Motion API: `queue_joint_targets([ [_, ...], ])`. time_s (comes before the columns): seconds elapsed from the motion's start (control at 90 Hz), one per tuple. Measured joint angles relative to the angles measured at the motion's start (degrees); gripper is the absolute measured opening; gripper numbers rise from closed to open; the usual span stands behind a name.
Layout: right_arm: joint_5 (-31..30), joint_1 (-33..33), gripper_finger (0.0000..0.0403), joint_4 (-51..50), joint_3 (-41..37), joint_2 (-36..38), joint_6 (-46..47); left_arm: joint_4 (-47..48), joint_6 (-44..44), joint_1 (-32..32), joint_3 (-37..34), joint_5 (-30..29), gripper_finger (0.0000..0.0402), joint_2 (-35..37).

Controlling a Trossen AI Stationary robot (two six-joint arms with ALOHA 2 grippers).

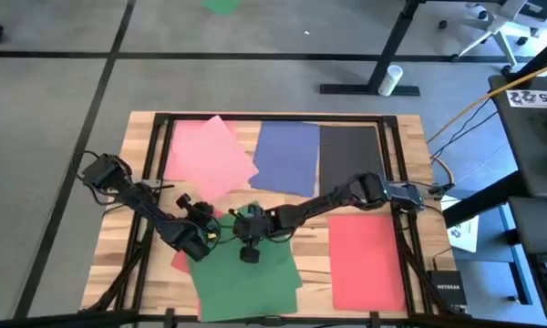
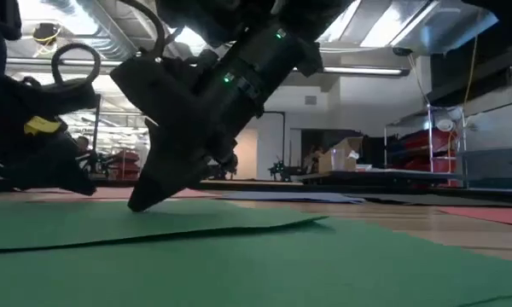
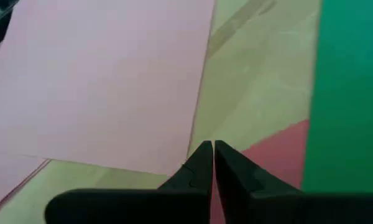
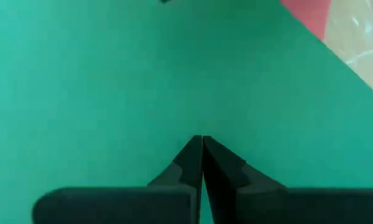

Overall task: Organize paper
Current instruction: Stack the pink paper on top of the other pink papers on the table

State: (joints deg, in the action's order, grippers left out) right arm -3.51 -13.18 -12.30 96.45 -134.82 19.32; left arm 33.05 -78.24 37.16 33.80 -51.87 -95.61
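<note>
On the green sheet (image 1: 246, 273), which lies at the near edge of the wooden table (image 1: 141, 137), both grippers are at work. The right gripper (image 4: 202, 140) points down onto the green sheet's upper part with its jaws pressed together, holding nothing; the low view shows its tip touching the paper. The left gripper (image 3: 212, 148) sits just beside the green sheet's left edge, jaws likewise pressed together and empty, its tip over a red sheet (image 3: 273, 155) that pokes out from under the green one.

The rest of the paper lies spread about the green sheet: a pink sheet (image 1: 210, 155) beyond it to the left, a blue sheet (image 1: 287, 157) and a black sheet (image 1: 349, 150) beyond it toward the table's far edge, and another red sheet (image 1: 367, 260) just to its right.

The step in hand looks like sliding the green sheet by pressing on it. To do that well, the right tip should keep light, steady pressure, so the thin paper slides flat rather than buckling, while the left tip pins the red sheet beneath so it does not drag along.

No tray, bin or other container shows on the table.
</note>
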Motion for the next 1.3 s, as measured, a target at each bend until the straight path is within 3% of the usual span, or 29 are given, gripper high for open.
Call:
queue_joint_targets([
  [0.133,1.0,0.0,0.0000,1.0,-0.8,0.1,1.3,-2.4,-2.3,0.0,-2.4,-0.2,0.0000,0.1],
  [0.378,1.5,0.0,0.0000,0.7,-0.8,0.1,1.4,2.4,-8.2,2.8,-2.8,1.4,0.0000,0.1],
  [0.667,1.1,-0.5,0.0000,0.7,-0.8,0.0,1.4,19.9,-20.3,6.4,-0.9,7.9,0.0000,0.0],
  [0.811,0.5,-0.7,0.0000,0.8,-0.8,0.0,1.4,26.9,-27.8,6.7,-0.5,6.9,0.0000,0.2],
  [0.989,0.7,-0.7,0.0000,1.8,-0.9,-0.1,1.4,22.9,-24.9,6.9,-0.5,4.9,0.0000,2.9],
  [1.178,0.8,-0.8,0.0000,2.0,-0.9,-0.1,1.4,14.2,-18.2,6.9,-0.6,-4.7,0.0000,4.7],
  [1.3,0.8,-0.7,0.0000,2.2,-0.9,-0.1,1.2,9.9,-13.5,4.4,-1.7,-5.4,0.0000,4.7],
])
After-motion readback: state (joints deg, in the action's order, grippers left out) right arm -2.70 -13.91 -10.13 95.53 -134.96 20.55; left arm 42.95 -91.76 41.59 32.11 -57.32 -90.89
